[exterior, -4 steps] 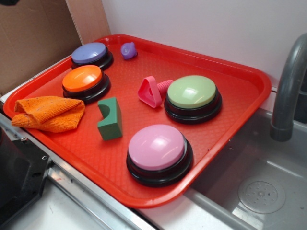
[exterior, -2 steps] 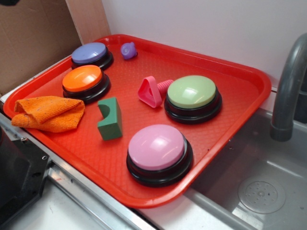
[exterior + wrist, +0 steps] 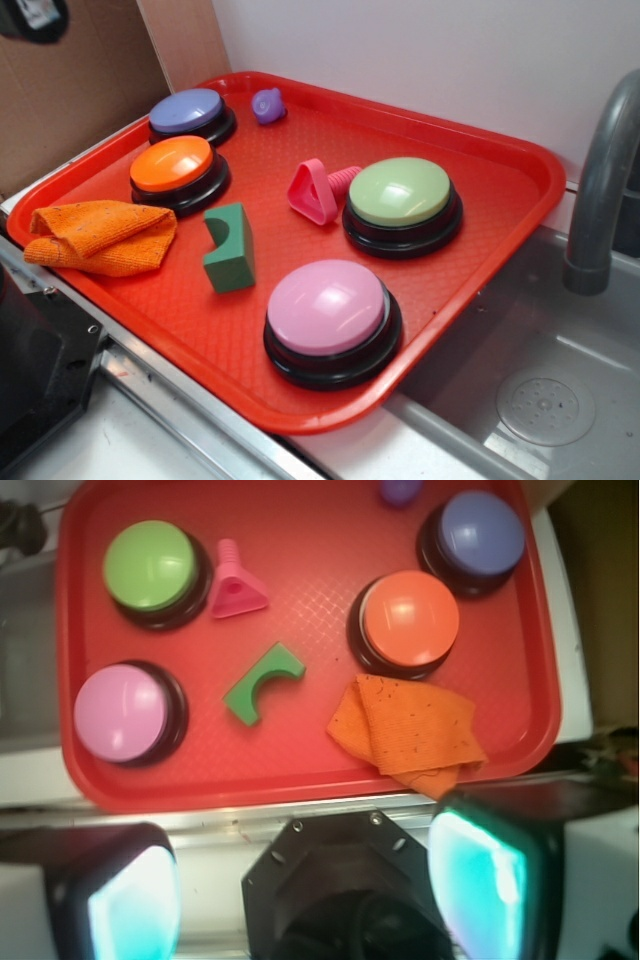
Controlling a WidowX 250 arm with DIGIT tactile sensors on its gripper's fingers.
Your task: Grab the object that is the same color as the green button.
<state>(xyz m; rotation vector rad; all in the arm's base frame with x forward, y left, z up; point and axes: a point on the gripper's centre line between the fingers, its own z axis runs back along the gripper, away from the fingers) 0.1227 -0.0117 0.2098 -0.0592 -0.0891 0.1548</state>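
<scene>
The dark green notched block lies on the red tray, between the orange cloth and the pink button. The pale green button stands on its black base at the tray's right. In the wrist view the block lies mid-tray and the green button sits upper left. My gripper is open and empty, its teal pads wide apart. It hovers high, off the tray's near edge and well away from the block. In the exterior view only a black part of the arm shows, in the top left corner.
Also on the tray are a pink button, an orange button, a purple button, a pink triangular piece, a small purple piece and an orange cloth. A grey faucet and a sink are to the right.
The black part of the arm has come further into the exterior view's top left corner. Nothing on the tray has moved.
</scene>
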